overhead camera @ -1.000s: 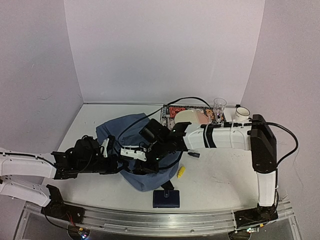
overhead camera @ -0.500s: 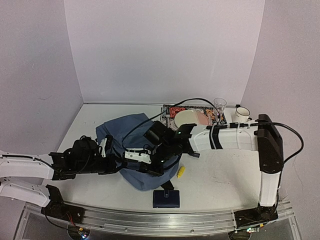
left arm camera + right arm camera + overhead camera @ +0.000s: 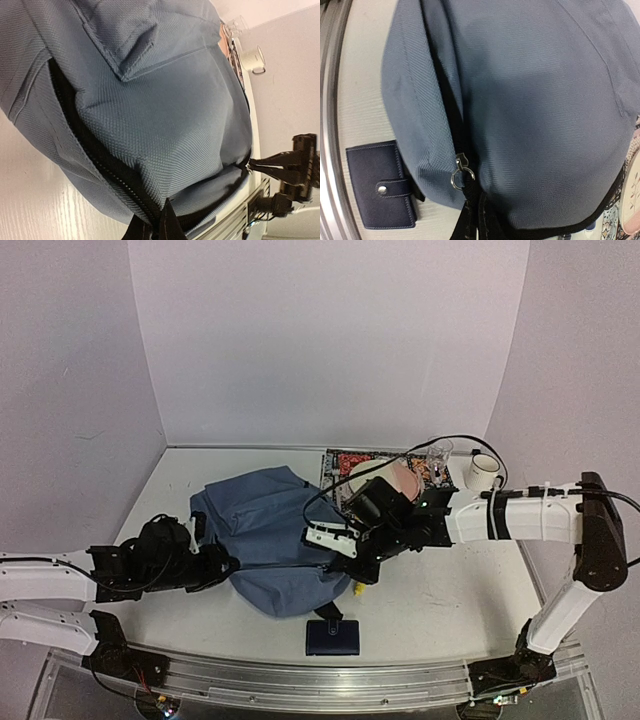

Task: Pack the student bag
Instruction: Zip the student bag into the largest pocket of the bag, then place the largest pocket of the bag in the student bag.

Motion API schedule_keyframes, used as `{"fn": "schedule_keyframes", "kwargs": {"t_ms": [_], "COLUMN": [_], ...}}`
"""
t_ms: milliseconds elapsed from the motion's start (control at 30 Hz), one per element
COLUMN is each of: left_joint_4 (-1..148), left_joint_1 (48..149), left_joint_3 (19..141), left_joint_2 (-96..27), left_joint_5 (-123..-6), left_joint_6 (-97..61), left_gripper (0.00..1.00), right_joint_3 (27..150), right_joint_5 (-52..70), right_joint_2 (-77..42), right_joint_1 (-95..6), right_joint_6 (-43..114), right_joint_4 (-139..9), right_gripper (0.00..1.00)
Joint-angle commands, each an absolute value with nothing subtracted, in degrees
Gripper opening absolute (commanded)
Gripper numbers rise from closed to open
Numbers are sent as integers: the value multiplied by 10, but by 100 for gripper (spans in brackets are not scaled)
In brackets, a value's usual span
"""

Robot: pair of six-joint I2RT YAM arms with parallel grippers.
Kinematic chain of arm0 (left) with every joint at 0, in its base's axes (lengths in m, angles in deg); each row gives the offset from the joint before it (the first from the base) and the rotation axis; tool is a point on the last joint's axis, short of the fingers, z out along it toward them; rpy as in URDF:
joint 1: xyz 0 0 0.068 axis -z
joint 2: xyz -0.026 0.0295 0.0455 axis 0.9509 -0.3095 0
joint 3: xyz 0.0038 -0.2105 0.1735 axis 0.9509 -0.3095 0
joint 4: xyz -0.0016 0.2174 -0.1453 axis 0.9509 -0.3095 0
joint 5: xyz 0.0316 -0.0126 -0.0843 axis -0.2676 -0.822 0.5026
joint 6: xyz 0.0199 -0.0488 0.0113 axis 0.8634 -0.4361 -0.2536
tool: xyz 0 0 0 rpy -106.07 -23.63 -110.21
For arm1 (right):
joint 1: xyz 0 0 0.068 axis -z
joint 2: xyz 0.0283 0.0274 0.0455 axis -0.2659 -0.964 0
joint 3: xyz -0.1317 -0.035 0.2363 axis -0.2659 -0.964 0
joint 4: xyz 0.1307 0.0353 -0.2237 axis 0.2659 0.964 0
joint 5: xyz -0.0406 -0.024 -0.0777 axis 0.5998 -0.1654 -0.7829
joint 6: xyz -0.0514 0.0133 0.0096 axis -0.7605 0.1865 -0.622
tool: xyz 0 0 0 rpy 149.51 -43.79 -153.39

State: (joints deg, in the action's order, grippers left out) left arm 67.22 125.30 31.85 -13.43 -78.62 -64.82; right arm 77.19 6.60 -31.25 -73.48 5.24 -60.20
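Two tight pinches on the student bag [image 3: 265,530] zip: left gripper [image 3: 160,217], right gripper [image 3: 472,212], fingertips cropped.

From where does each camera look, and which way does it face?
Top external: above, behind the bases, looking down at the table; left arm and right arm show.
Left wrist: low beside the bag, facing the right gripper; own fingers show.
Right wrist: over the bag, facing its zip and the wallet; own fingers show.
All three share the bag.
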Motion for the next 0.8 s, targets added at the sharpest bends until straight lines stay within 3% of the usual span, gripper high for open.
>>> {"fn": "schedule_keyframes", "kwargs": {"t_ms": [0, 200, 300, 567, 767], "left_joint_4": [543, 537, 542, 577, 567], "left_joint_1": [1229, 1186, 1186, 1187, 1189], "left_joint_3": [331, 375, 418, 488, 515], "left_joint_2": [-115, -144, -161, -100, -106], "left_joint_5": [-937, -923, -897, -744, -682], "left_joint_6": [-700, -635, -563, -322, -203], "left_gripper": [0, 2, 12, 55, 61], "right_joint_3": [758, 821, 868, 923, 922], "right_joint_5": [-7, 69, 80, 103, 102], "right_joint_2": [-286, -320, -341, -321, -329], "right_joint_1": [-685, -721, -749, -759, -758], "right_joint_6": [90, 127, 132, 137, 140], "right_joint_4": [-529, -567, -566, -564, -562], "right_gripper": [0, 0, 0, 0, 0]}}
